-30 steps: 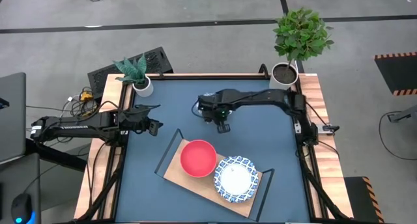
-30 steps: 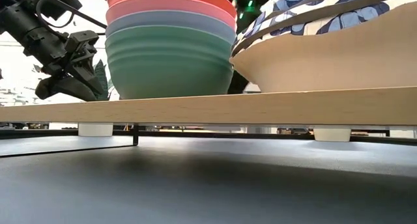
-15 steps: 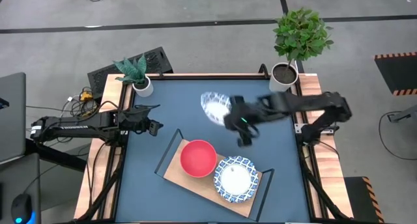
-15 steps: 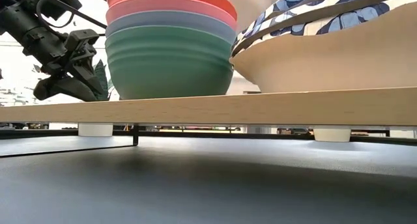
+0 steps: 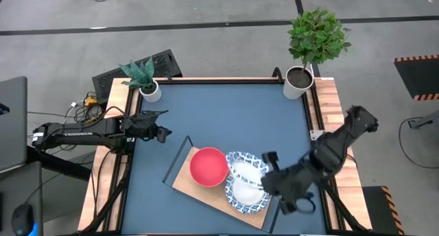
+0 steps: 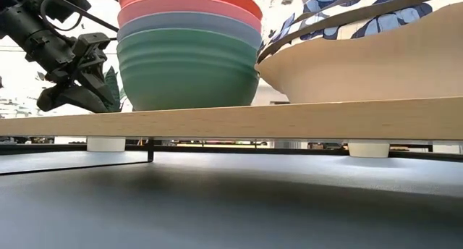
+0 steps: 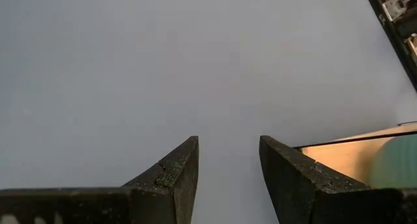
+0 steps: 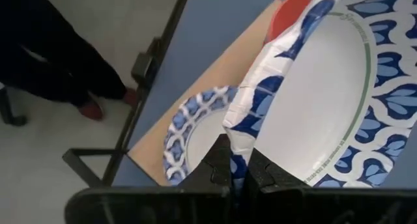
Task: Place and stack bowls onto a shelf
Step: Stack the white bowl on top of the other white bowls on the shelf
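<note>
Overhead, round blue-patterned white bowl (image 8: 326, 100) in right gripper (image 8: 240, 172).

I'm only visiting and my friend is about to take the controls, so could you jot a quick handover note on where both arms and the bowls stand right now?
Right gripper: shut on the rim of a white-and-blue bowl, held tilted above the shelf.
Left gripper: open, holding nothing, waiting over the table's left side.
On the shelf: the red, pink, blue and green bowls stacked together, and beside them a stack of white-and-blue bowls.
Done: two stacks of bowls are on the shelf.
Left: lower the held bowl into the patterned one beneath it, then release.
</note>
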`<state>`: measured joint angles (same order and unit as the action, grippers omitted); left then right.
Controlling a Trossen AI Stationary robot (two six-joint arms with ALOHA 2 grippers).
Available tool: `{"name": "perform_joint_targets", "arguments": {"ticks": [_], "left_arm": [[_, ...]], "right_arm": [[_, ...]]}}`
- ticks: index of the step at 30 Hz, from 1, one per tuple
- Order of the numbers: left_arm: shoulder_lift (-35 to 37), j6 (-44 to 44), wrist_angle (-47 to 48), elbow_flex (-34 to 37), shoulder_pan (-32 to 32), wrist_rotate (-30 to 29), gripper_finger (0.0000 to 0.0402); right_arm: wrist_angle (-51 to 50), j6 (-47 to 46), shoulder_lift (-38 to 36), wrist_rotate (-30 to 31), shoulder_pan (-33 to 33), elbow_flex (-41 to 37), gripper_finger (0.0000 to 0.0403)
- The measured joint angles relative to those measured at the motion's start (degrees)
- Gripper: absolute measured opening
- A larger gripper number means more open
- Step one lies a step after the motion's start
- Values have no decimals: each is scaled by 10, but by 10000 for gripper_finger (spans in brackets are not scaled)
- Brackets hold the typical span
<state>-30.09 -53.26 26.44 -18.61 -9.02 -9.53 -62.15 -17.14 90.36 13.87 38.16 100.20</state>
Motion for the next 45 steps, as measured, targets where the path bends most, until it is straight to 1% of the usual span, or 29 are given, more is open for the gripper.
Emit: {"name": "perform_joint_targets", "arguments": {"ticks": [3,7,16,20,23,29,37,45], "left_arm": [[0,-6,-1,0,0,0,147],[0,-16,-2,0,0,0,147],[0,-20,-2,0,0,1,147],[0,-28,-2,0,0,1,147],[0,-30,-2,0,0,1,147],[0,-29,-2,0,0,1,147],[0,-25,-2,0,0,1,147],[0,-25,-3,0,0,1,147]], "right_arm": [[-10,-23,25,24,32,0,19],[-30,-30,63,43,63,0,19],[-84,-29,164,45,67,0,19],[-92,-24,194,40,67,0,19],[-93,-19,204,34,72,0,22],[-92,-29,204,32,69,1,56],[-89,-52,205,-12,62,3,85],[-102,-48,206,-22,56,43,135]]}}
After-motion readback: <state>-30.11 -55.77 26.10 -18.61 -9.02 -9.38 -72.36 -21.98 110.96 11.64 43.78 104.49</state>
